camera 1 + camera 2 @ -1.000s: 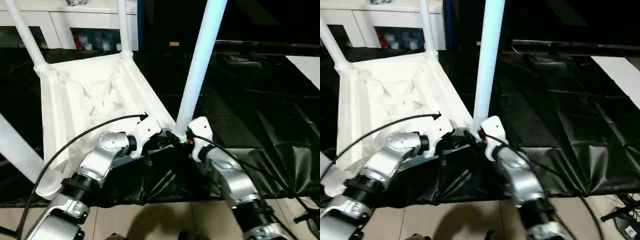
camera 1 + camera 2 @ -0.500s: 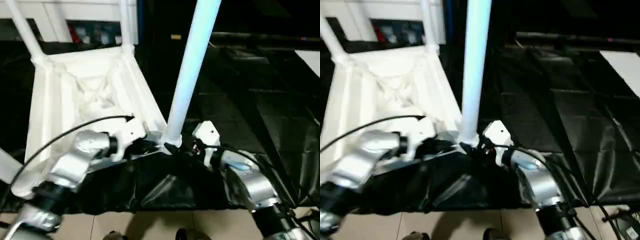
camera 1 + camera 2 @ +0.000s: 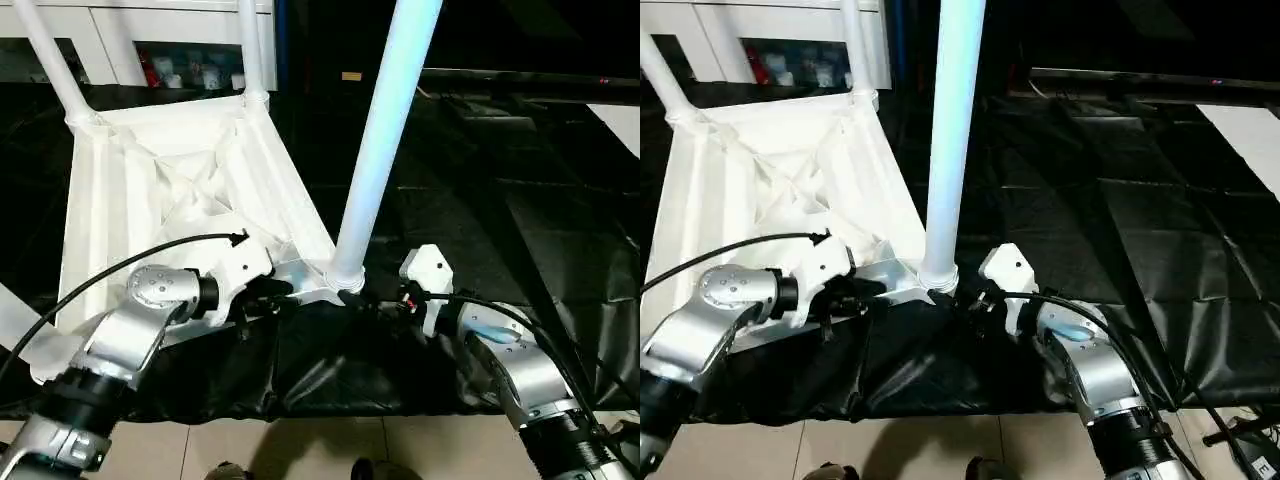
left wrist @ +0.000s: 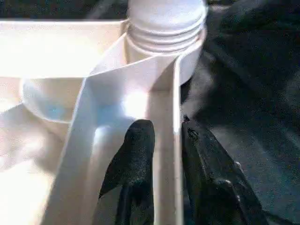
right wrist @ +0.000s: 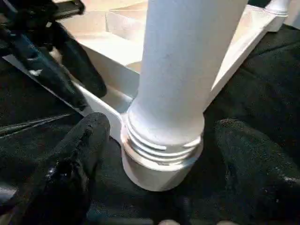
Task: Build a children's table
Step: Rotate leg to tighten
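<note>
A: Three legs up, maybe four: near leg (image 3: 385, 140) stands in the corner socket (image 3: 345, 275) at frame centre, two more at upper left, and a white tube at the left edge is probably the fourth. Tabletop (image 3: 160, 210) lies underside-up on the black sheet (image 3: 480, 210), left half of frame.

B: Grippers?

A: Right gripper (image 5: 159, 154) has backed off the leg; fingers spread wide either side of the threads, gripping nothing. Left gripper (image 4: 161, 164) is loosening; fingers still straddle the rim wall beside the socket.

B: Meaning?

A: A second ago both crowded the leg base. Threads still show, so I'd guess it isn't fully seated.
</note>
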{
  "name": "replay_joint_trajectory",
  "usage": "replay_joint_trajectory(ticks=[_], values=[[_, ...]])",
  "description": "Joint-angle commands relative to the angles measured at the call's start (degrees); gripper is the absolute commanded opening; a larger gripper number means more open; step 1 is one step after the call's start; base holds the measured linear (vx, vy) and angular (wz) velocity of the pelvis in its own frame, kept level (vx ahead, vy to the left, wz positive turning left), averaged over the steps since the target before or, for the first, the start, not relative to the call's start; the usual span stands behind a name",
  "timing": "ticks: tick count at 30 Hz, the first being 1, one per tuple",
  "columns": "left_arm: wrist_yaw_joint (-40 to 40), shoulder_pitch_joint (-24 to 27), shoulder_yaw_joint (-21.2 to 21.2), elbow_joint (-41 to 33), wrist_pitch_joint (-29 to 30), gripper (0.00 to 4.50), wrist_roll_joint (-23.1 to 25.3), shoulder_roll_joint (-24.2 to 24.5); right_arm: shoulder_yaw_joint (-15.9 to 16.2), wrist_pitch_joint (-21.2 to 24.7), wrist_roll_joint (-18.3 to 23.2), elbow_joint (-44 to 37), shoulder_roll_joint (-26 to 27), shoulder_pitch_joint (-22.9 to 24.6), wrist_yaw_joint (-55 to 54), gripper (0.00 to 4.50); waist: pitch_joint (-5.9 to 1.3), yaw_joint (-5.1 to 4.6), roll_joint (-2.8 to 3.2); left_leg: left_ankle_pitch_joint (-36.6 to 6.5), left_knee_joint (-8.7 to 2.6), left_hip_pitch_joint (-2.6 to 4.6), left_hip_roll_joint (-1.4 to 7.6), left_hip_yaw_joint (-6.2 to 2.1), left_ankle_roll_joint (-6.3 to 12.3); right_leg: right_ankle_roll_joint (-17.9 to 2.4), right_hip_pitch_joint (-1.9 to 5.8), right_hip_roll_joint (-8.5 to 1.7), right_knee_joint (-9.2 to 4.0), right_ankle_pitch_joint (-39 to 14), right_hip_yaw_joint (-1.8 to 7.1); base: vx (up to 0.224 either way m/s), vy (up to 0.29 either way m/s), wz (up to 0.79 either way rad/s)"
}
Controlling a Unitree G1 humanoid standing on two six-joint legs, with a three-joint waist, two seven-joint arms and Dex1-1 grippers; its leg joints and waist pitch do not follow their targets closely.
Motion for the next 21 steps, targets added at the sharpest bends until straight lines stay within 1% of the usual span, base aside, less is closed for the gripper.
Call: replay_joint_trajectory(ticks=[1, 2, 3, 5, 7, 8, 9, 10, 11, 13, 15, 16, 17, 18, 19, 20, 21], values=[[0.1, 0.1, -1.3, 3.3, 0.6, 0.75, 1.8, 0.4, 0.1, 0.3, 0.5, -1.4, -0.5, 0.4, 0.6, 4.03, -3.22, 0.05, 0.19, -13.6, -3.70, 0.16, 0.09, 0.67, 1.78, -9.8, 3.29, -1.76, -3.94, -15.4, 1.75, 0.000, 0.000, 0.00], [-0.4, -0.4, -1.5, 4.0, 1.1, 0.63, 1.7, 0.4, 0.1, 0.4, 0.5, -1.5, -0.5, 0.4, 0.6, 4.03, -3.19, 0.05, 0.19, -13.6, -3.74, 0.12, 0.12, 0.67, 1.67, -9.9, 3.31, -1.79, -3.90, -15.1, 1.75, 0.000, 0.000, 0.00], [-0.7, -0.6, -1.7, 4.2, 1.1, 0.63, 1.7, 0.5, 0.1, 0.4, 0.5, -1.5, -0.6, 0.4, 0.7, 4.03, -3.16, 0.05, 0.21, -13.7, -3.74, 0.14, 0.13, 0.67, 1.63, -10.0, 3.27, -1.78, -3.93, -15.2, 1.75, 0.000, 0.000, 0.00], [-3.0, -1.7, -3.2, 5.5, 1.8, 0.39, 2.1, 1.2, 0.0, 0.5, 0.5, -1.8, -0.8, 0.5, 0.9, 4.03, -3.14, 0.08, 0.22, -14.4, -3.77, 0.24, 0.10, 0.68, 1.63, -9.9, 3.19, -1.80, -4.03, -16.3, 1.76, 0.000, 0.000, 0.00], [-3.5, -2.2, -3.6, 6.2, 1.5, 0.33, 2.6, 1.5, 0.0, 0.5, 0.5, -1.7, -0.9, 0.5, 1.0, 4.03, -3.12, 0.07, 0.16, -14.5, -3.82, 0.13, 0.11, 0.60, 1.54, -9.6, 3.29, -1.90, -4.06, -17.0, 1.75, 0.000, 0.000, 0.00], [-3.9, -2.5, -3.9, 6.8, 1.3, 0.27, 2.8, 1.6, 0.0, 0.5, 0.5, -1.7, -0.9, 0.5, 1.0, 4.03, -3.06, 0.08, 0.39, -14.6, -3.86, 0.17, 0.09, 0.62, 1.47, -9.5, 3.18, -1.86, -4.22, -17.3, 1.76, 0.000, 0.000, 0.00], [-4.4, -3.0, -4.1, 7.8, 0.8, 0.18, 2.8, 1.5, 0.0, 0.6, 0.6, -1.6, -1.0, 0.5, 1.2, 4.03, -3.08, 0.06, 0.28, -14.8, -3.81, 0.13, 0.06, 0.63, 1.34, -9.6, 3.25, -1.87, -4.17, -17.3, 1.77, 0.000, 0.000, 0.00], [-4.4, -3.0, -4.1, 7.8, 0.8, 0.18, 2.8, 1.5, 0.0, 0.6, 0.6, -1.6, -1.0, 0.5, 1.2, 4.03, -3.05, 0.11, 0.37, -15.0, -3.85, 0.12, 0.03, 0.60, 1.31, -9.5, 3.25, -1.87, -4.23, -17.7, 1.73, 0.000, 0.000, 0.00], [-4.5, -3.2, -4.0, 8.1, 0.7, 0.07, 2.8, 1.5, 0.0, 0.6, 0.6, -1.7, -1.0, 0.5, 1.3, 4.03, -3.06, 0.12, 0.32, -15.3, -3.82, 0.20, 0.06, 0.64, 1.23, -9.4, 3.17, -1.89, -4.29, -18.2, 1.76, 0.000, 0.000, 0.00], [-5.2, -3.5, -4.4, 8.7, 0.1, 0.07, 2.9, 1.6, 0.0, 0.7, 0.6, -1.7, -1.0, 0.5, 1.4, 4.03, -2.95, 0.11, 0.33, -16.1, -3.93, 0.17, 0.07, 0.58, 1.15, -9.1, 3.13, -1.90, -4.48, -19.8, 1.70, 0.000, 0.000, 0.00], [-6.4, -4.0, -4.5, 9.5, -1.9, 0.07, 2.6, 1.4, 0.0, 0.8, 0.7, -1.5, -1.0, 0.3, 1.7, 4.03, -2.88, 0.17, 0.35, -17.4, -3.97, 0.37, 0.06, 0.53, 1.07, -8.4, 2.87, -1.93, -4.84, -22.3, 1.67, 0.000, 0.000, 0.00], [-7.4, -4.1, -4.2, 9.6, -3.5, 0.02, 1.7, 1.2, -0.1, 0.8, 0.9, -1.4, -1.0, 0.1, 2.0, 4.19, -2.92, 0.16, 0.32, -17.5, -3.97, 0.35, 0.08, 0.52, 1.01, -8.3, 2.89, -1.96, -4.81, -22.4, 1.70, 0.000, 0.000, 0.00], [-7.4, -4.1, -4.2, 9.6, -3.5, 0.00, 1.7, 1.2, -0.1, 0.8, 0.9, -1.4, -1.0, 0.1, 2.0, 4.29, -2.92, 0.15, 0.28, -17.3, -4.05, 0.19, 0.10, 0.45, 0.98, -8.2, 2.98, -1.98, -4.77, -22.4, 1.69, 0.000, 0.000, 0.00], [-8.1, -4.1, -3.9, 9.5, -4.3, 0.00, 0.9, 0.9, -0.4, 1.6, 1.8, -1.3, -0.9, -0.1, 2.7, 4.29, -2.98, 0.16, 0.22, -17.2, -4.06, 0.16, 0.15, 0.40, 1.02, -8.3, 3.02, -2.00, -4.68, -22.1, 1.67, 0.000, 0.000, 0.00], [-11.2, -3.6, -3.8, 8.8, -7.3, 0.00, -1.0, 0.7, -0.8, 2.4, 2.9, -1.3, -1.0, -0.6, 3.8, 4.35, -3.02, 0.18, 0.21, -17.1, -4.05, 0.24, 0.20, 0.44, 1.09, -8.4, 2.98, -2.01, -4.68, -21.7, 1.69, 0.000, 0.000, 0.00], [-12.4, -3.5, -3.8, 8.6, -8.4, 0.00, -1.7, 0.6, -0.9, 2.6, 3.3, -1.3, -1.1, -0.7, 4.2, 4.41, -3.12, 0.15, 0.22, -16.4, -4.00, 0.14, 0.17, 0.42, 1.38, -8.8, 3.09, -2.01, -4.53, -20.3, 1.71, 0.000, 0.000, 0.00], [-15.7, -2.4, -4.4, 7.1, -10.0, 0.00, -3.6, 0.2, 0.1, 3.0, 3.7, -2.0, -2.5, -1.0, 7.2, 4.46, -3.19, 0.22, 0.07, -15.4, -3.94, 0.20, 0.31, 0.51, 1.61, -9.5, 3.07, -2.01, -4.31, -18.3, 1.76, 0.000, 0.000, 0.00]])
